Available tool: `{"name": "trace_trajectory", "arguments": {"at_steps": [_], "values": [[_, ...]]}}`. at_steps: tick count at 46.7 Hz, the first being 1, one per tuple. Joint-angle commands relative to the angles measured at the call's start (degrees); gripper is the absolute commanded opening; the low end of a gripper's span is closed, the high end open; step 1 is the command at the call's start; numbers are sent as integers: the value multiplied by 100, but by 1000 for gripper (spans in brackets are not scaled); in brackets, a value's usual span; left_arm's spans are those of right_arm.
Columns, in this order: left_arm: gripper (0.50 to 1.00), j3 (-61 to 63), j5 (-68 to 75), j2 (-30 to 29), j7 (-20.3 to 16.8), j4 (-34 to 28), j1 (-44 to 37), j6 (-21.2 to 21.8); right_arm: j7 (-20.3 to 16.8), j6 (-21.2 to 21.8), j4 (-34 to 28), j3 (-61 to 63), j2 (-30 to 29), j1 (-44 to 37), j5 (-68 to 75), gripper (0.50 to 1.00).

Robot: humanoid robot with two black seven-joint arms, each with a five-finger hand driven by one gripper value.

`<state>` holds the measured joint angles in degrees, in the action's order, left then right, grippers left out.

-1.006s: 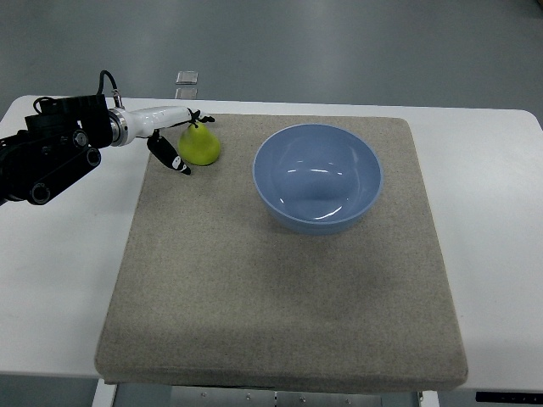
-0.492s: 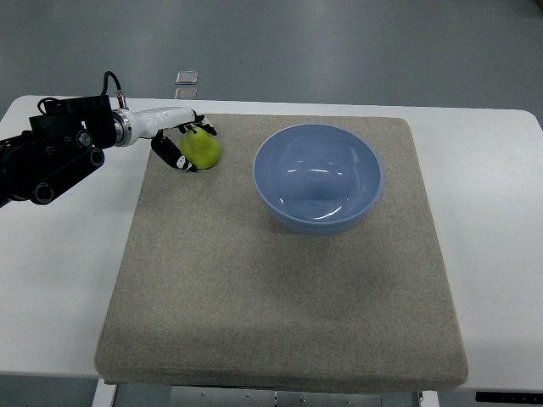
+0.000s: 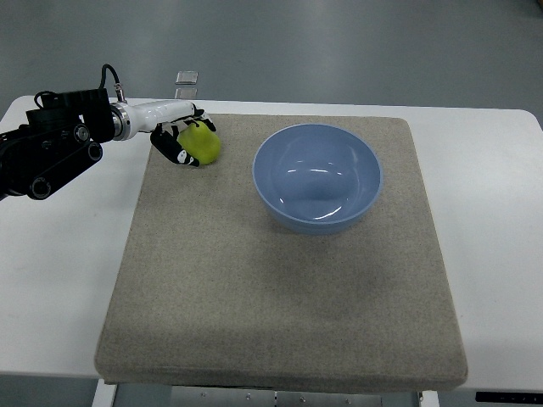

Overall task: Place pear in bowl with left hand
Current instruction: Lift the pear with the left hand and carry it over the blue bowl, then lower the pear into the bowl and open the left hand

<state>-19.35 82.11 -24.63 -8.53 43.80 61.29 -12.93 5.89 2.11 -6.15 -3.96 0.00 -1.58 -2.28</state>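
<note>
Desk: white desk (image 3: 59, 254) under a grey mat (image 3: 280, 288), grey floor behind.
Pear: yellow-green pear (image 3: 202, 145) at the mat's far-left corner, inside the hand.
Hand: left hand (image 3: 181, 142) with dark fingers (image 3: 172, 155) curled around the pear, holding it.
Bowl: empty blue bowl (image 3: 317, 178) lies to the pear's right, apart from it.
Next move: I'd judge a carry rightward over the rim.
Writing: none readable.
</note>
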Motion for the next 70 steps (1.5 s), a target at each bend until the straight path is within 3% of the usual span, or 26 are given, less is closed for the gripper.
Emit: {"name": "trace_trajectory", "arguments": {"at_steps": [1, 19, 27, 44, 61, 70], "values": [[500, 1, -2, -95, 0, 93, 67, -16, 0, 0, 0, 0, 0, 0, 0, 926], [500, -60, -2, -851, -9, 1103, 480, -122, 0, 0, 0, 0, 0, 0, 0, 926], [500, -87, -282, -1106, -9, 1736, 788, -376, 0, 0, 0, 0, 0, 0, 0, 926], [500, -139, -274, -1009, -9, 3274, 999, -438, 0, 0, 0, 0, 0, 0, 0, 926], [500, -122, 1132, 168, 0, 2897, 946, -473, 0, 0, 0, 0, 0, 0, 0, 926], [500, -104, 1264, 449, 9, 2484, 955, -473, 0, 0, 0, 0, 0, 0, 0, 926]]}}
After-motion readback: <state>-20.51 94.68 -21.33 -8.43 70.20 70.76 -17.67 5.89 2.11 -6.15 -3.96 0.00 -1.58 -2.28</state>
